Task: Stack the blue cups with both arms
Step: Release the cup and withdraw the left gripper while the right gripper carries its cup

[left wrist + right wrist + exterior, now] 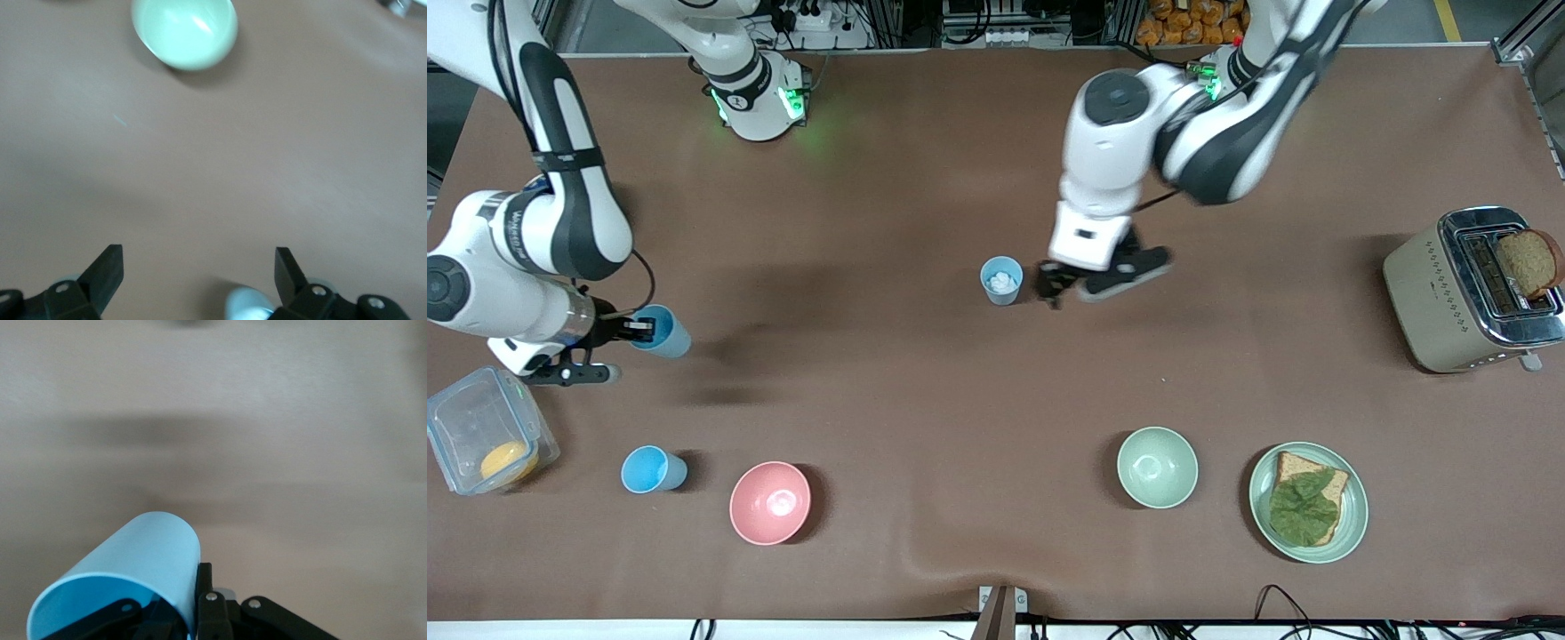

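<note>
A: Brown surface [925,400]; we hold one sky-blue cup [663,332] tilted in our right hand [637,330], raised over the right arm's end.

B: Grey-blue cup [1001,280] stands upright mid-surface, something white inside; our left hand [1060,286] spreads wide just beside it.

A: Another sky-blue cup [653,469] stands beside the pink bowl [770,502].

B: Judgement: level the held cup, align rims, then lower straight.

Grey-blue cup [248,304] cut by left wrist view's edge; white contents [1003,282] unidentifiable
</note>
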